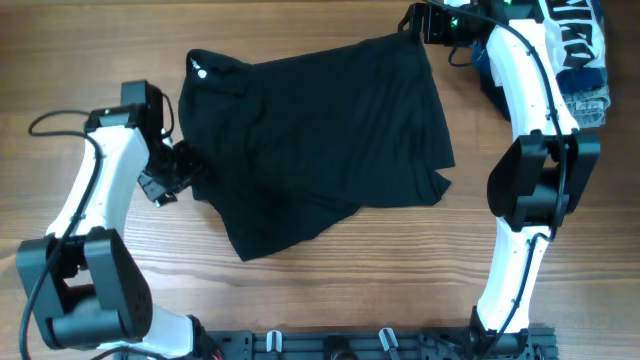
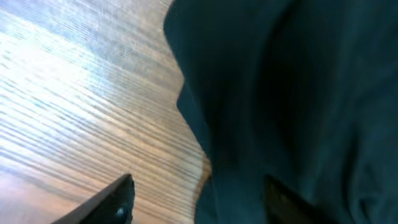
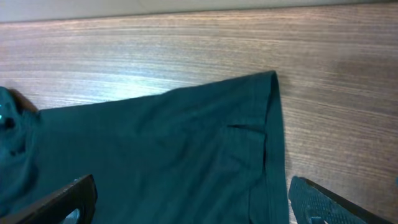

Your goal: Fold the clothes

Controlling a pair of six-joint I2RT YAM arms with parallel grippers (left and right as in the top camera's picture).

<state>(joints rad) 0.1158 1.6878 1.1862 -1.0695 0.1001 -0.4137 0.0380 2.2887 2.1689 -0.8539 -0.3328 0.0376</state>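
From overhead I see the black garment (image 1: 320, 140) lying loosely spread in the middle of the wooden surface (image 1: 100, 50), one layer doubled over along its lower edge. My left claw (image 1: 172, 172) sits at the garment's left edge and my right claw (image 1: 425, 25) at its far right corner. Only this view shows the heap of other clothes (image 1: 580, 50), white and blue, behind the right arm at the surface's far right.

The left wrist camera adds what overhead hides: the claw's fingers (image 2: 118, 202) stand apart, one over bare wood and the other over dark cloth, with the garment's edge running between them. The right wrist camera shows its fingers (image 3: 62, 199) spread wide above the hemmed corner (image 3: 270, 81), which lies flat on the wood.
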